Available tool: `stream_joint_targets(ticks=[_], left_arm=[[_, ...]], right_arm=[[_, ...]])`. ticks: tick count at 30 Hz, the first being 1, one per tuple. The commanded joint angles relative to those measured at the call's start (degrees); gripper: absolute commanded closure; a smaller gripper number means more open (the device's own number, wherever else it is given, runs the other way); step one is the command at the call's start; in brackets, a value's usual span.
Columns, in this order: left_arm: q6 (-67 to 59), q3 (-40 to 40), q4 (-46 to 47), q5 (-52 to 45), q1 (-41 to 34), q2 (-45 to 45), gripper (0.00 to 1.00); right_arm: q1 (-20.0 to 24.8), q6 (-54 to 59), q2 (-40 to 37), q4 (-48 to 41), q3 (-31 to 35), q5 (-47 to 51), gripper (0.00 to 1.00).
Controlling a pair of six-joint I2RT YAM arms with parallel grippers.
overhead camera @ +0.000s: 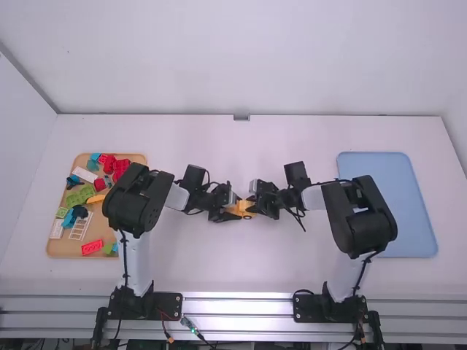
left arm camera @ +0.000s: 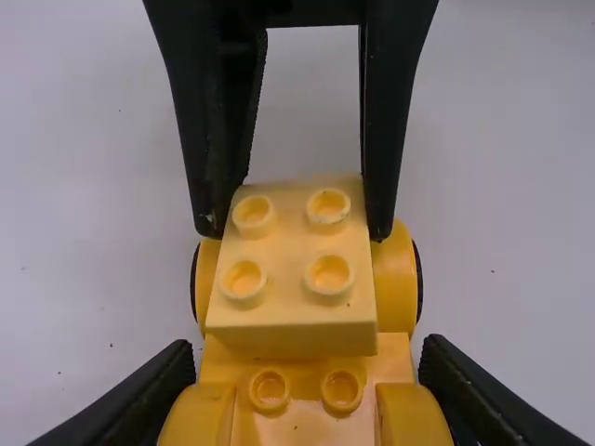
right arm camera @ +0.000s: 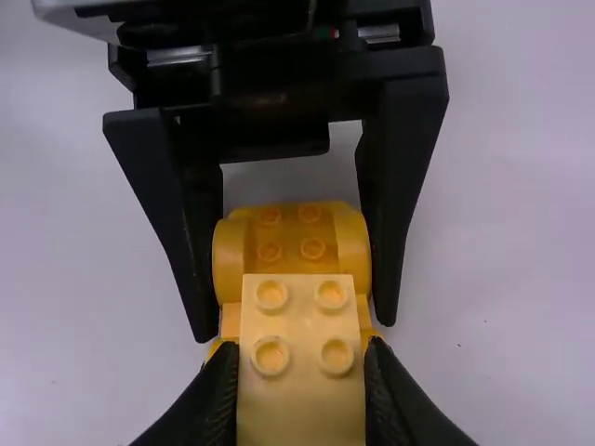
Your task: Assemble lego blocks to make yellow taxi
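From here the right claw's pinching the pale yellow block, left claw's gripping the yellow car base. Base runs claw to claw, block's between them over it, so probably right claw opens next imo.

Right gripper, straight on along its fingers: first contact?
Likely the orange-yellow base in the left gripper, met by the pale yellow block the right gripper holds. Can't tell if they touch.
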State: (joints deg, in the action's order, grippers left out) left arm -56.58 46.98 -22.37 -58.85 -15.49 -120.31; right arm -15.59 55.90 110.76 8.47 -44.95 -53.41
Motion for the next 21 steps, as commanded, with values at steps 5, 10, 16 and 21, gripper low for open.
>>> stream_joint_targets(ticks=[5,10,16,21], left_arm=[[0.20,-0.37,0.90,-0.17,-0.28,-0.79,0.46],[0.22,-0.37,0.90,-0.17,-0.28,-0.79,0.46],[0.22,-0.37,0.76,-0.20,-0.26,-0.79,0.46],[0.22,-0.22,0.92,-0.20,-0.28,-0.79,0.49]], right_arm=[[0.59,0.09,-0.31,0.11,-0.79,0.35,0.45],[1.86,0.09,-2.45,0.66,-0.79,-6.54,0.34],[2.36,0.00,-5.66,1.55,-0.79,-10.23,0.68],[-0.52,-3.26,-5.09,1.03,-0.79,-3.04,1.00]])
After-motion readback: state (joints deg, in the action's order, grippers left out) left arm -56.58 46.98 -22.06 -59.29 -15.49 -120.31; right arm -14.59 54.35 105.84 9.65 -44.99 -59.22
